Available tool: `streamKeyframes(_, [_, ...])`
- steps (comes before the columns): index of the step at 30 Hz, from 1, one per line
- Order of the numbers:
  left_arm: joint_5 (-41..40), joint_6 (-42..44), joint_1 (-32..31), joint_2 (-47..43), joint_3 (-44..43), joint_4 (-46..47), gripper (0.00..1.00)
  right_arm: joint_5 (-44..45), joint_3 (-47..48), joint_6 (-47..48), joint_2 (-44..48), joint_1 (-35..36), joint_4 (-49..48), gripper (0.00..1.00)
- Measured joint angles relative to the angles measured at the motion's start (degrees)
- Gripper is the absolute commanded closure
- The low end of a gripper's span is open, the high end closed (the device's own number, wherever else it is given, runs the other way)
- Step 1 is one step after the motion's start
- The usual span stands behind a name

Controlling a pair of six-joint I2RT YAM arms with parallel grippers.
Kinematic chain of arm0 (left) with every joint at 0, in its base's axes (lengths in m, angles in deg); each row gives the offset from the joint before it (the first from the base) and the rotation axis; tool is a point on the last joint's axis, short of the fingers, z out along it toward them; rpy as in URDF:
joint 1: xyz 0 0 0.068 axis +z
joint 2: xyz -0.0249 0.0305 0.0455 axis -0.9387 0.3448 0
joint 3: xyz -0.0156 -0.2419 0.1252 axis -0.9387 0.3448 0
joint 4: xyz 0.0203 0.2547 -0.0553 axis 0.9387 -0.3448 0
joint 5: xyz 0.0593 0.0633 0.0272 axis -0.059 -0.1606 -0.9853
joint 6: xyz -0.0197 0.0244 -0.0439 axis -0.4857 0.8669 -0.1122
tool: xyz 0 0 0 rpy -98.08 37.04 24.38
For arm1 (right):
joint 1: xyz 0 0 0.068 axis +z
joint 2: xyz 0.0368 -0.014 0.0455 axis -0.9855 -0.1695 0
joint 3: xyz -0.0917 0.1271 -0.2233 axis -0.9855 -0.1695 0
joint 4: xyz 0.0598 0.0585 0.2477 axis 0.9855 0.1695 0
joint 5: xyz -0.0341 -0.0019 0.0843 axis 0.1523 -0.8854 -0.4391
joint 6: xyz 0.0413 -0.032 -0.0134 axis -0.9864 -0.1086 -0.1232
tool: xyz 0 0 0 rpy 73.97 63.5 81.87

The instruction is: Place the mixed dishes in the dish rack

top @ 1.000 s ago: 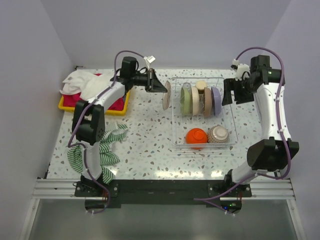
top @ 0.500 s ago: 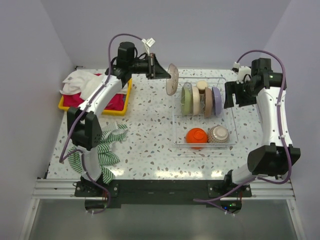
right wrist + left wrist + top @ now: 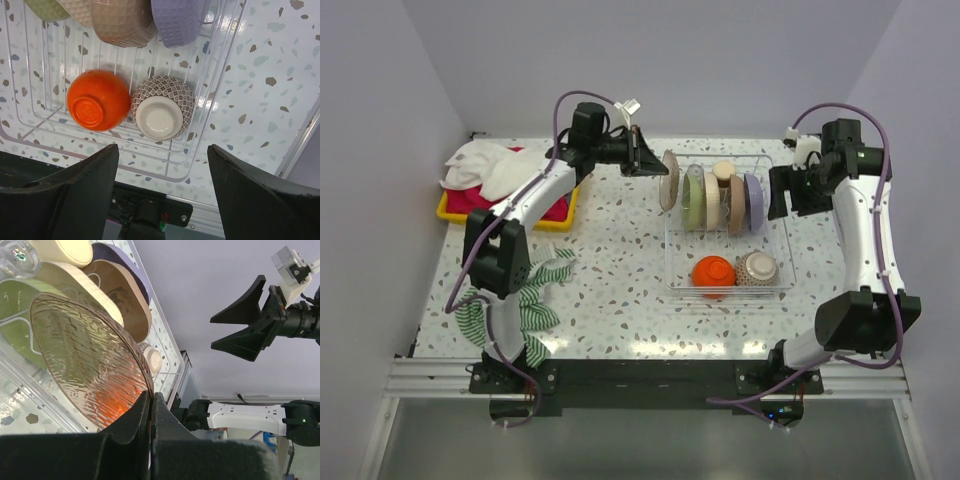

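Left pincer (image 3: 151,396) clamped brown plate (image 3: 85,360) by rim, upright at left wall of dish rack (image 3: 668,262); right pincer (image 3: 162,150) apart, empty. I judged risk: plate clipping wall, slipping.

Yellow towel tray (image 3: 448,210), green striped cloth (image 3: 552,270)

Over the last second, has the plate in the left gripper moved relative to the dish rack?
Yes. The tan plate in the left gripper shifted right, from short of the dish rack's left wall to right at it.
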Motion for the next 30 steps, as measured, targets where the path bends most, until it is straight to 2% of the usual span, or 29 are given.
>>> streamKeyframes(15, [-3.3,-0.9,-2.8,8.7,0.2,0.0,0.99,1.3,-2.7,0.8,2.6,0.0,0.2,0.24])
streamKeyframes(17, [-3.8,-1.4,-3.0,8.8,0.2,0.0,0.87,1.4,-3.0,0.8,2.6,0.0,0.1,0.24])
streamKeyframes(18, [-4.0,-1.6,-3.0,8.8,0.2,0.0,0.77,1.4,-3.2,0.8,2.6,0.0,0.1,0.24])
streamKeyframes(23, [-4.5,-3.0,-3.9,8.9,0.1,0.5,0.67,1.4,-4.8,0.9,3.8,0.0,0.2,0.24])
streamKeyframes(25, [-4.5,-3.1,-4.6,9.0,-0.2,0.6,0.48,1.3,-5.3,0.9,4.2,0.0,0.1,0.24])
streamKeyframes(28, [-5.5,-2.0,-5.2,9.2,-1.1,-0.4,0.33,1.3,-5.4,1.1,4.3,0.0,0.1,0.24])
streamKeyframes(29, [-5.8,-1.6,-5.3,9.2,-1.3,-1.0,0.14,1.2,-5.4,1.1,4.3,0.0,0.1,0.24])
streamKeyframes(30, [-6.1,-0.8,-5.2,9.2,-1.6,-1.8,0.04,1.1,-5.4,1.2,4.3,0.0,0.1,0.24])
